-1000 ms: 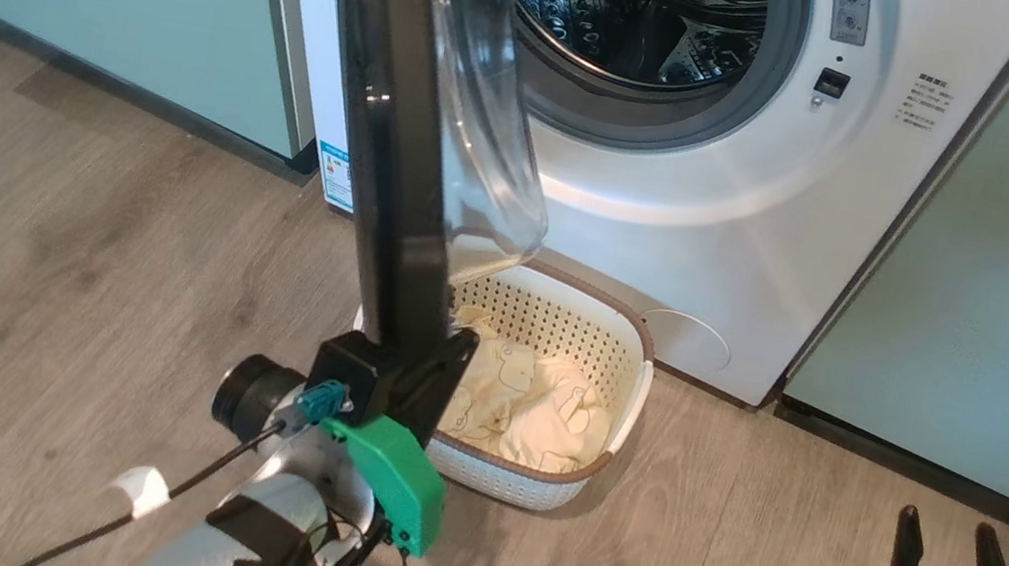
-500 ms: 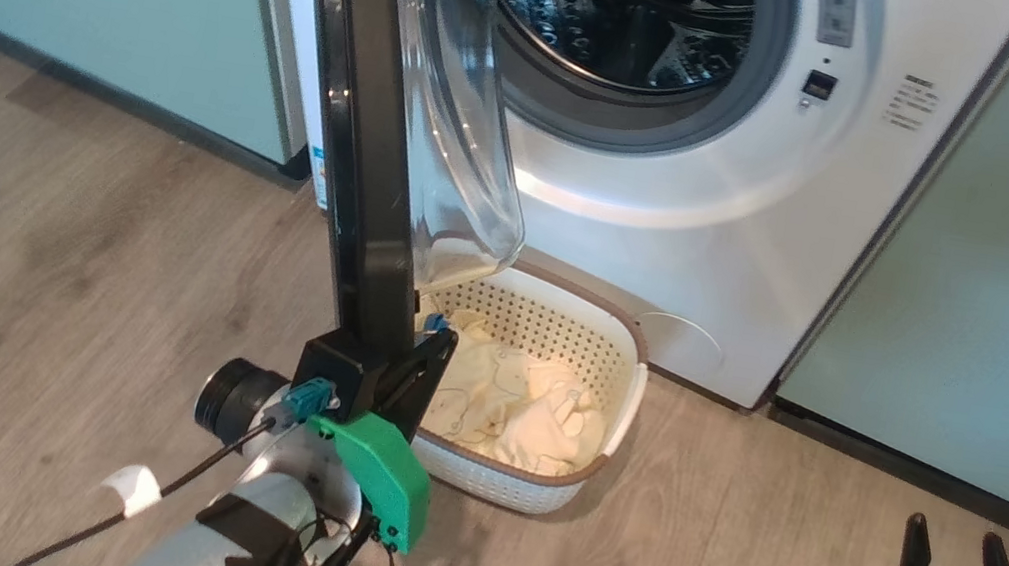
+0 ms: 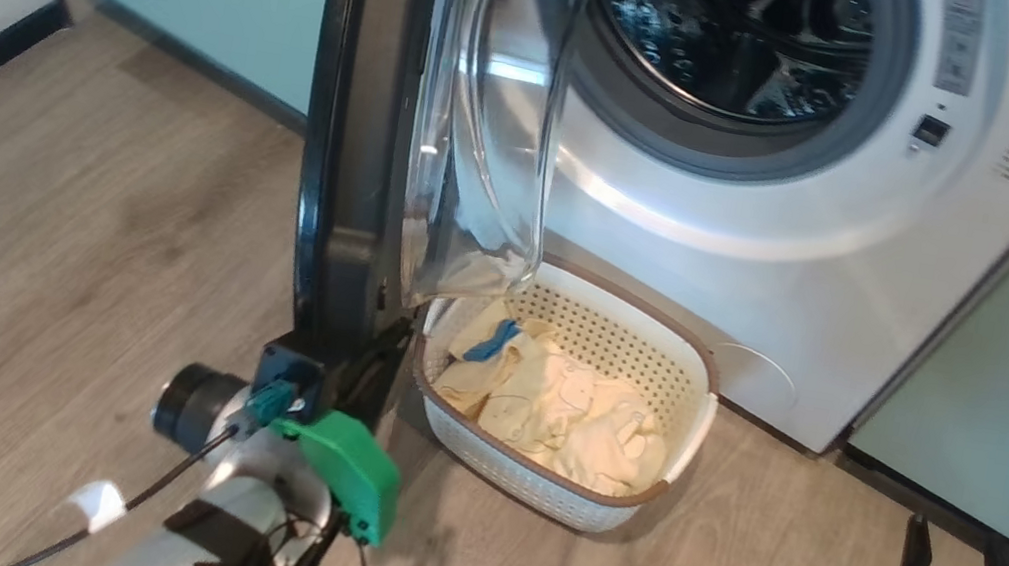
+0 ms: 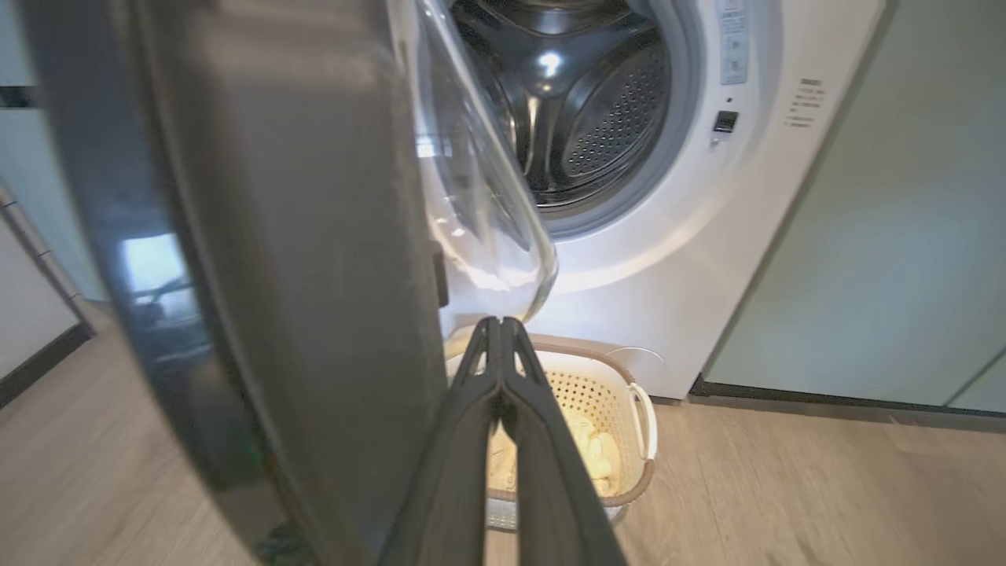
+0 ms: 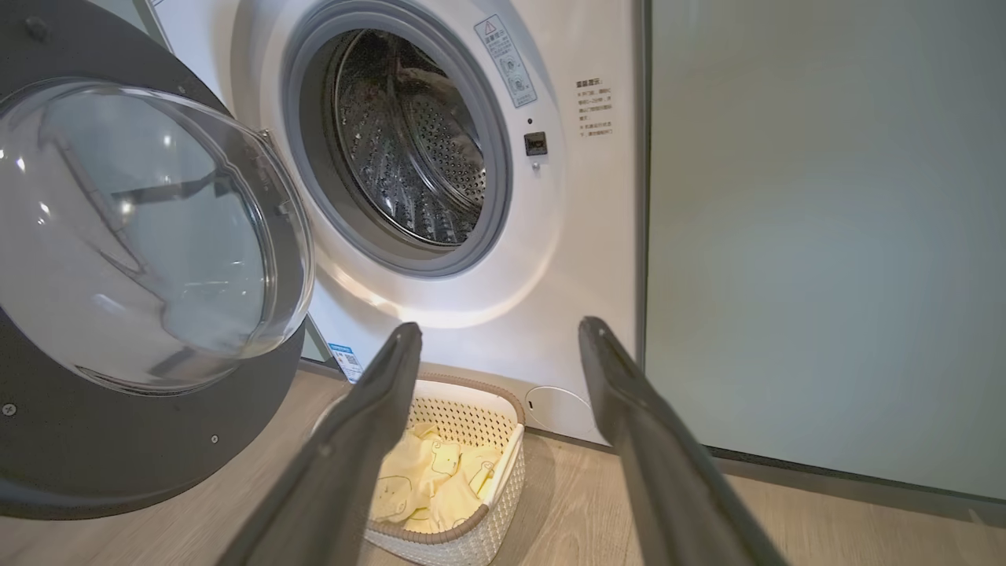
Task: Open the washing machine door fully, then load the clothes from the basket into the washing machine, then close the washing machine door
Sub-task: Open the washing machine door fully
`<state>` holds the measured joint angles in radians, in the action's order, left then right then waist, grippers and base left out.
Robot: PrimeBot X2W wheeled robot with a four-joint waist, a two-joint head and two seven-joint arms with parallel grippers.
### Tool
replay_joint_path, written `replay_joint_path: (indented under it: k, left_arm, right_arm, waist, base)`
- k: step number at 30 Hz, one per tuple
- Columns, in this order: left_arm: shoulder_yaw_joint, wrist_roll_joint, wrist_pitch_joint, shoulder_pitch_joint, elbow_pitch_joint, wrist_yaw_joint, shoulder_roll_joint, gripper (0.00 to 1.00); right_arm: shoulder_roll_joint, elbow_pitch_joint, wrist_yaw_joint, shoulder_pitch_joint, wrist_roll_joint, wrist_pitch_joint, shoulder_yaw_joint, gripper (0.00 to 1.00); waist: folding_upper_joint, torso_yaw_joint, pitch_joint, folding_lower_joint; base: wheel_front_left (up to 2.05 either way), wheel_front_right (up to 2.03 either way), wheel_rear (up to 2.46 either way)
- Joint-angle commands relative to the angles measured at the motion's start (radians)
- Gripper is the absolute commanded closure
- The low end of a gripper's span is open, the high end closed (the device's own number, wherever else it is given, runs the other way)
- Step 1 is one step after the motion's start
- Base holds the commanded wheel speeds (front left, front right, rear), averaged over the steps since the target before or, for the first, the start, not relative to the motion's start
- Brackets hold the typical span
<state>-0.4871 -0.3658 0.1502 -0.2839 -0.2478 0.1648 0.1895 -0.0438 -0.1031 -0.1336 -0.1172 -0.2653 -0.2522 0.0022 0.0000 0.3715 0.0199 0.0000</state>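
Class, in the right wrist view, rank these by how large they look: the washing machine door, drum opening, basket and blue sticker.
1. washing machine door, though its nearness to the camera enlarges it
2. drum opening
3. basket
4. blue sticker

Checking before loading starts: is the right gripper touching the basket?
Apart. Head view shows bare floor between the right gripper and the basket.

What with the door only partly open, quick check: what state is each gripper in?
Left gripper: shut, holding nothing, beside the washing machine door.
Right gripper: open, empty.
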Motion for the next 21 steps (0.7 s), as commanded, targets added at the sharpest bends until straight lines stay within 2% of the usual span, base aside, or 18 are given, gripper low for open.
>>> replay_joint_path:
  k: [1, 14, 21]
  left_arm:
    - [0.052, -0.007, 0.012, -0.026, 0.04, 0.014, 0.035, 1.0]
    - [0.121, -0.02, 0.042, 0.0, 0.048, 0.046, 0.108, 1.0]
    - [0.163, -0.031, 0.072, -0.016, -0.002, 0.052, 0.133, 1.0]
  right_arm:
    - [-0.006, 0.034, 0.003, 0.023, 0.004, -0.01, 0.018, 0.0]
    - [-0.006, 0.03, 0.003, 0.031, 0.016, -0.01, 0.019, 0.0]
    - [-0.006, 0.034, 0.003, 0.034, 0.025, -0.01, 0.014, 0.0]
  waist:
    - [0.0, 0.018, 0.0, 0.0]
    - [0.0, 0.03, 0.01, 0.0]
    - [0.0, 0.019, 0.023, 0.0]
  base:
    - [0.0, 0.0, 0.0]
    - [0.0, 0.0, 0.0]
    - [0.0, 0.0, 0.0]
